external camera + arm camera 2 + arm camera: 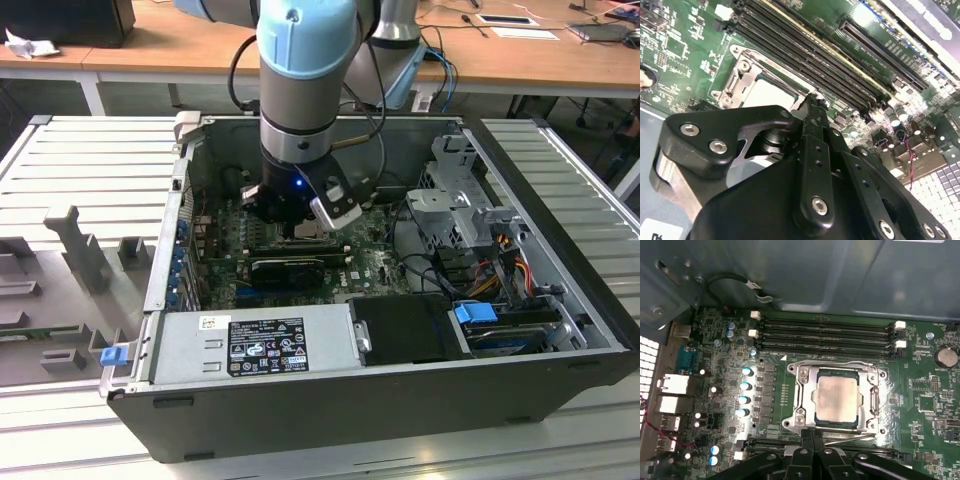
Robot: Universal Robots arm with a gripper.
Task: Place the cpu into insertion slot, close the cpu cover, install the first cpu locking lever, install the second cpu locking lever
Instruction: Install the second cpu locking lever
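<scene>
In the first wrist view the cpu (837, 399), a pale square chip, lies flat in the insertion slot (838, 374). The silvery cpu cover (805, 390) is down around it, its window framing the chip. A thin metal lever (852, 437) runs along the socket edge nearest my gripper (812, 439). The gripper's black fingers are pressed together, with the tips at that edge where the lever begins. The second wrist view shows the gripper (812, 102) from behind, just beside the cpu (767, 92) and the cover (740, 75). In the exterior view the gripper (300, 228) is low over the motherboard.
Long black memory slots (825, 335) run beside the socket, with capacitors (745, 390) and rear ports (675, 390) to one side. The open case holds a power supply (250, 345), a drive cage (460, 200) and cables (500, 270) on the exterior view's right.
</scene>
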